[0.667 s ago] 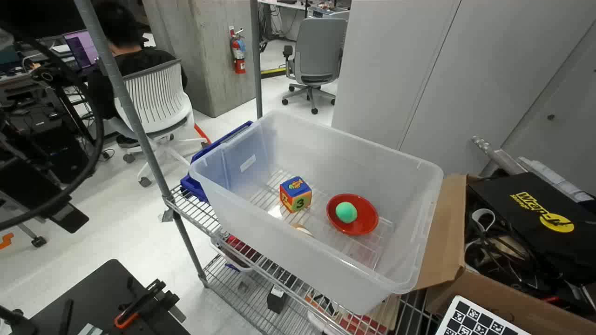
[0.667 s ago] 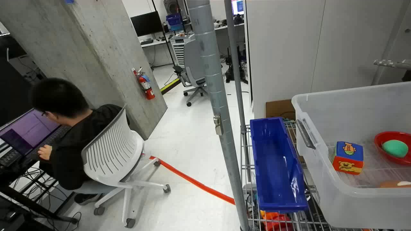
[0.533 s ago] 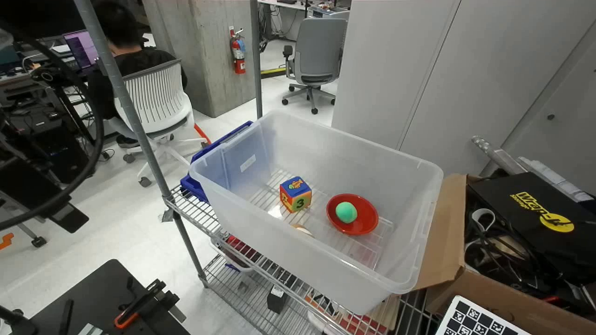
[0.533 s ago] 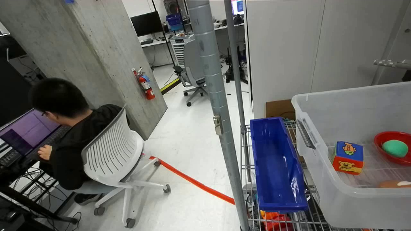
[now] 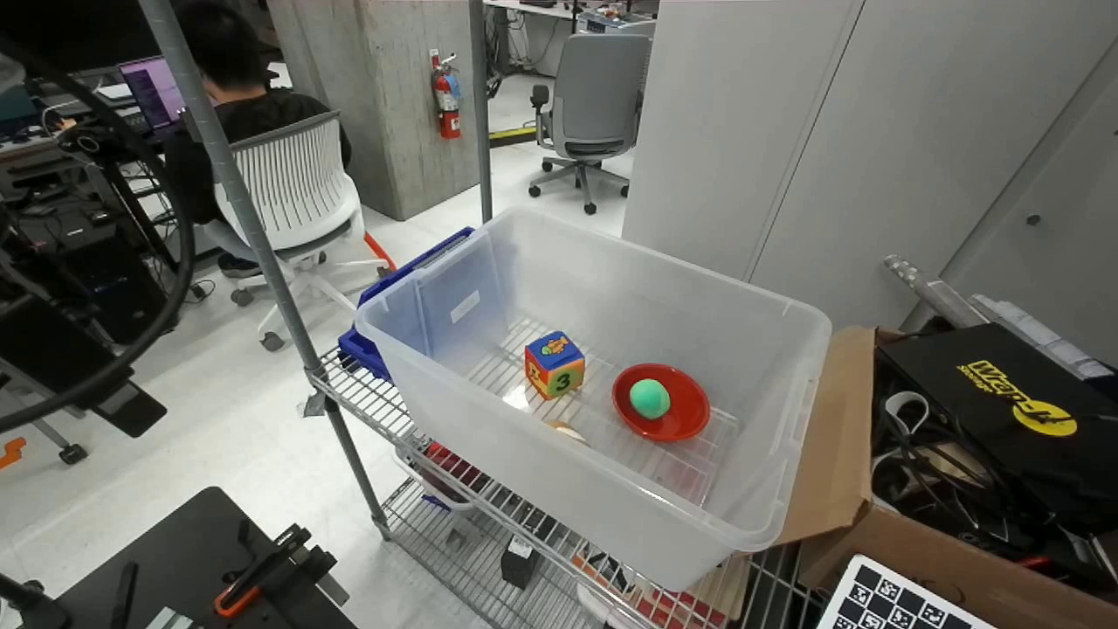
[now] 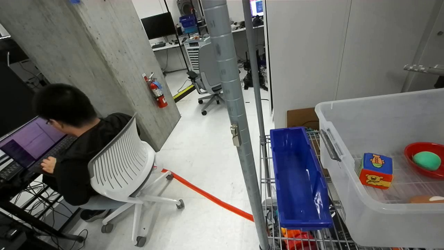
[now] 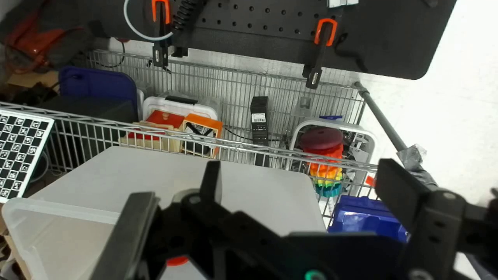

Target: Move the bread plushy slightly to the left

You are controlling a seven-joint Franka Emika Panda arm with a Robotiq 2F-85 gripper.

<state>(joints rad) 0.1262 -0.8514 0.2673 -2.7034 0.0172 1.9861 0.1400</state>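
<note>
Wrist view: fingers [image 7: 400, 192] are spread, nothing grasped. The bread plushy [image 6: 421, 199] is untouched in the plastic bin [image 5: 559, 485], its leftward shift seemingly pending.

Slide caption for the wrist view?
Gripper fingers spread apart before a translucent bin on wire shelving, with a black tabletop along the top.

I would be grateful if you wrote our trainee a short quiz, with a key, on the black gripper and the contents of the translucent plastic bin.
1. Short answer: What lies in the round red bowl?
2. True or false: In the wrist view, the black two-fingered gripper stands open.
3. Fill in: In both exterior views, the small rounded tan-and-white item is partly hidden by the near ____ of the translucent plastic bin.

Key:
1. The round green ball.
2. True.
3. Wall.
</note>
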